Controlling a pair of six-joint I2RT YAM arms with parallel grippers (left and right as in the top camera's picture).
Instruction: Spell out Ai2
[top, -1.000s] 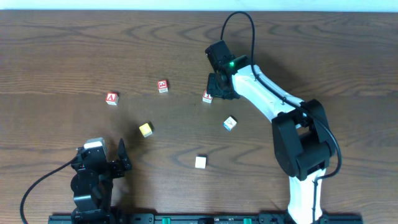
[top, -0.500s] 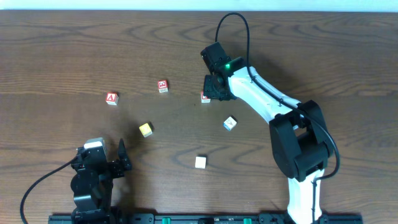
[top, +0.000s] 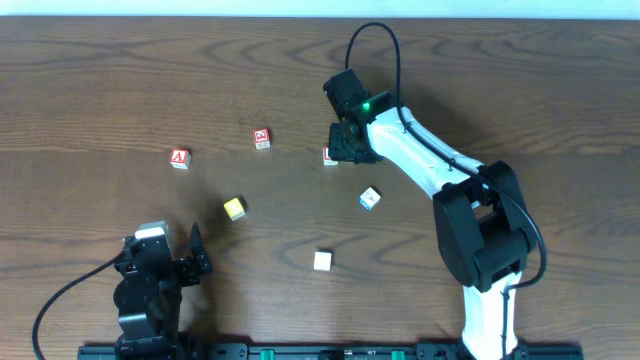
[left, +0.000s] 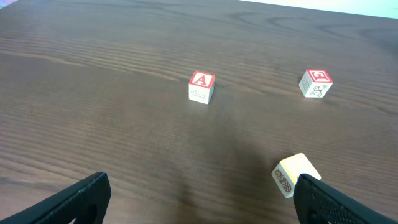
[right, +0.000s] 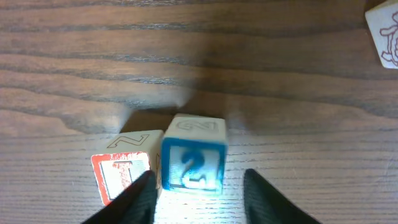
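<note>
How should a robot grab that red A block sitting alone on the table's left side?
Pinch the A block by two opposite side faces, coming straight down from above. It sits flat, A facing up, with flat parallel sides and bare table all around, so fingers should fit either side. The open left gripper is nearer.

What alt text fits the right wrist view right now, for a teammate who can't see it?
A blue 2 block sits on the dark wood table between the open fingers of the right gripper, with a red-bordered block close beside it on the frame's left. Part of another white block shows at the top right corner.
</note>
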